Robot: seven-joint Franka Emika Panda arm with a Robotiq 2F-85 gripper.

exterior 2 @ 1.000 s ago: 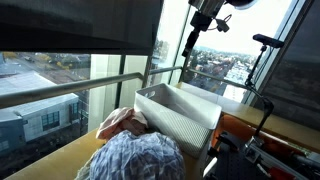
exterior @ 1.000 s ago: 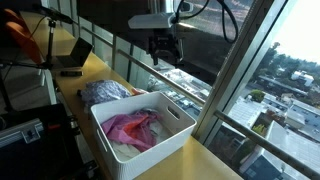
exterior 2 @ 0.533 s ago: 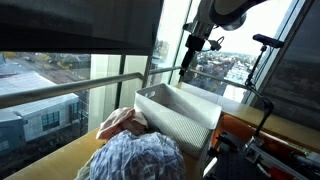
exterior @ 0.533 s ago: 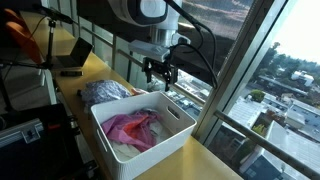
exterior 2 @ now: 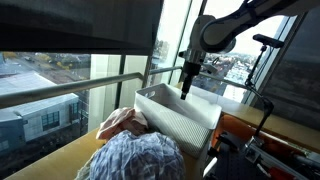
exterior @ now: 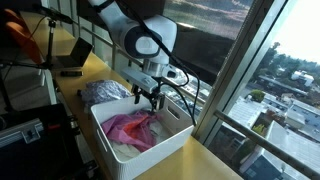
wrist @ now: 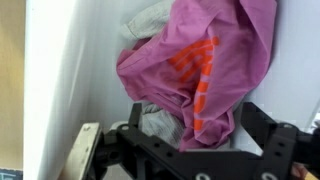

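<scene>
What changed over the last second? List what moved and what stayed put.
The gripper dropped from high above the white bin down toward the pink garment inside it, jaws open, holding nothing. The bin, the garment and the blue patterned cloth beside the bin lay as before.

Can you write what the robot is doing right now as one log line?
fingers: open | position: hovers over white bin | nearest: pink garment with orange print, inside bin | held: nothing
</scene>
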